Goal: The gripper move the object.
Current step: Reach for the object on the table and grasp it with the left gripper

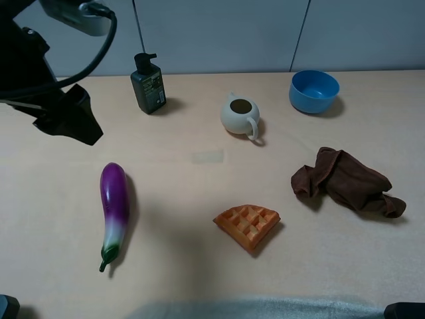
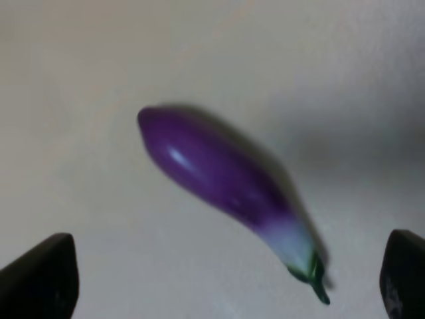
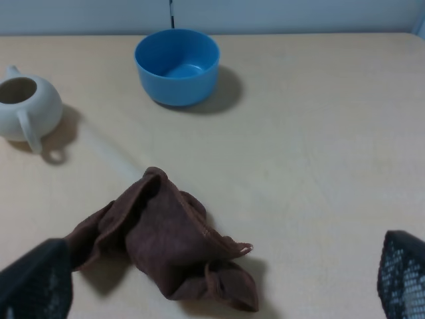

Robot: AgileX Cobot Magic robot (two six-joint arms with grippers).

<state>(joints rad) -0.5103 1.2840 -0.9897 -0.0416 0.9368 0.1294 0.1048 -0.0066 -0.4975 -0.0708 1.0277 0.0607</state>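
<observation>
The orange-brown waffle wedge [image 1: 248,226] lies flat on the table, front of centre, with nothing touching it. It does not show in either wrist view. My left gripper [image 1: 73,123] hangs above the table at the far left, well away from the waffle. In the left wrist view the left gripper [image 2: 229,269] is open wide and empty, with the purple eggplant [image 2: 226,179] below it. My right gripper [image 3: 222,279] is open and empty, high at the front right, looking at the brown cloth [image 3: 166,242].
The purple eggplant [image 1: 114,206] lies at the left. A dark pump bottle [image 1: 147,85], a cream teapot [image 1: 240,116] and a blue bowl [image 1: 313,91] stand along the back. The brown cloth [image 1: 345,183] lies crumpled at the right, beside the waffle.
</observation>
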